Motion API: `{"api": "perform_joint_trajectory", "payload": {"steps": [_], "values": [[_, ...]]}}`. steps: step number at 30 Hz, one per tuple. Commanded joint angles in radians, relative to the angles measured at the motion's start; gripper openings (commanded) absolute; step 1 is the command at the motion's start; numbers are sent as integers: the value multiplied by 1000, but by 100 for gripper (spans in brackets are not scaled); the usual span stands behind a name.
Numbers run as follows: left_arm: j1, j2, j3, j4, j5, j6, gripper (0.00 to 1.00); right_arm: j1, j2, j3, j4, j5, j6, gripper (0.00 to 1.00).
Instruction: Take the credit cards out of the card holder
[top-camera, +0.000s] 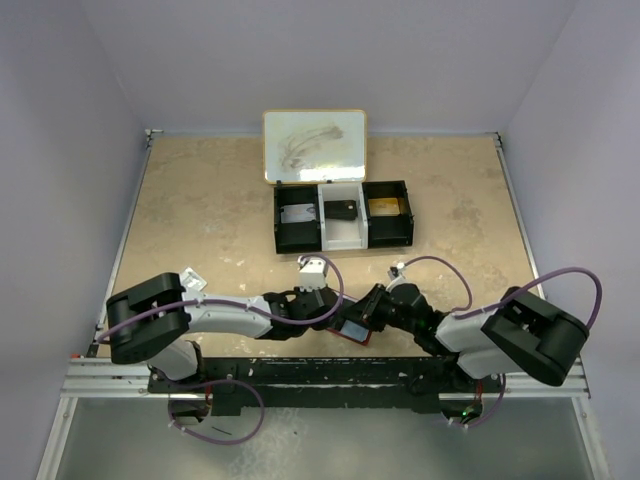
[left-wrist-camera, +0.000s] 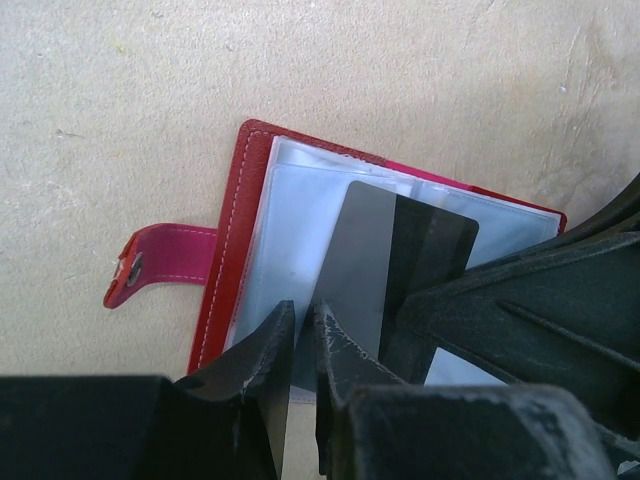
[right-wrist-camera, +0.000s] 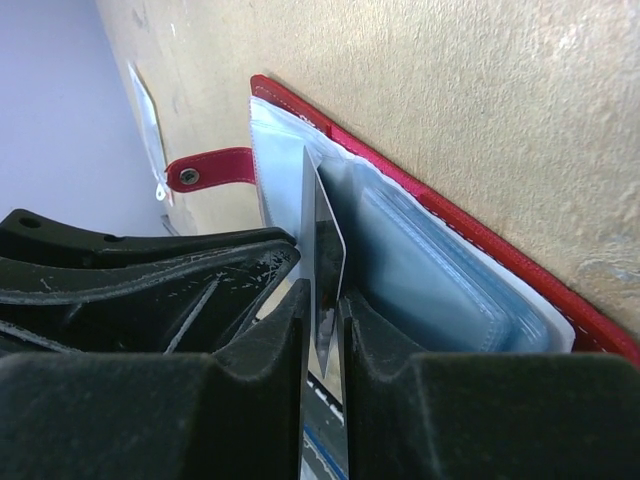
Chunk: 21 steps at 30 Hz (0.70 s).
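The left gripper (left-wrist-camera: 304, 320), jaws nearly closed, is beside a dark grey card (left-wrist-camera: 400, 250) over the open red folding card holder (left-wrist-camera: 232, 250); right gripper (right-wrist-camera: 322, 290) jaws narrowly flank it, hold unclear.

Card holder (left-wrist-camera: 232, 250) on table (top-camera: 200, 220) between left tool (left-wrist-camera: 305, 320), right tool (right-wrist-camera: 325, 300); card (left-wrist-camera: 390, 250) above it; tray (top-camera: 277, 215) behind.

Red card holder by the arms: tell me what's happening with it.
The card holder lies open on the table, with both tools working at it. A dark card rises from its clear sleeves. The right tool has that card edge-on between its fingers. The left tool, nearly closed, sits at the holder's near edge beside the card. Whether either actually pinches cannot be told. The card is not yet clear of the holder.
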Motion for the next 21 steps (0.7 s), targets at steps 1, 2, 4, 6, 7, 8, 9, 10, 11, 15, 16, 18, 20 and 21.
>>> {"api": "perform_joint_trajectory", "payload": {"steps": [1,2,4,6,7,8,9,10,11,15,16,18,20,21], "values": [[-2,-34,-21,-47,-32,5,11,-5,0,16,6,2,-28,18],[-2,-37,-21,-46,-32,4,11,-5,-1,21,-4,0,-31,18],[-2,-39,-23,-46,-32,3,11,-6,3,28,-4,-5,-40,18],[-2,-40,-21,-47,-33,4,11,-5,13,33,6,-2,-49,18],[-2,-40,-21,-47,-33,4,11,-5,18,36,15,-2,-52,19],[-2,-40,-20,-48,-33,3,11,-5,24,37,23,-2,-53,18],[-2,-40,-19,-49,-33,4,11,-6,29,37,32,-2,-53,18],[-2,-40,-18,-49,-33,4,11,-5,36,39,39,-2,-53,18],[-2,-40,-17,-49,-33,5,11,-5,41,39,44,-2,-53,17],[-2,-41,-17,-50,-36,5,11,-5,46,39,37,-16,-53,9],[-2,-40,-17,-53,-37,4,11,-6,41,38,28,-20,-53,7],[-2,-42,-17,-57,-41,3,11,-5,25,39,6,-22,-51,2],[-2,-48,-20,-61,-48,1,11,-6,-2,40,-28,-25,-52,0],[-2,-51,-23,-61,-50,-2,11,-6,-24,40,-51,-25,-51,0]]}}
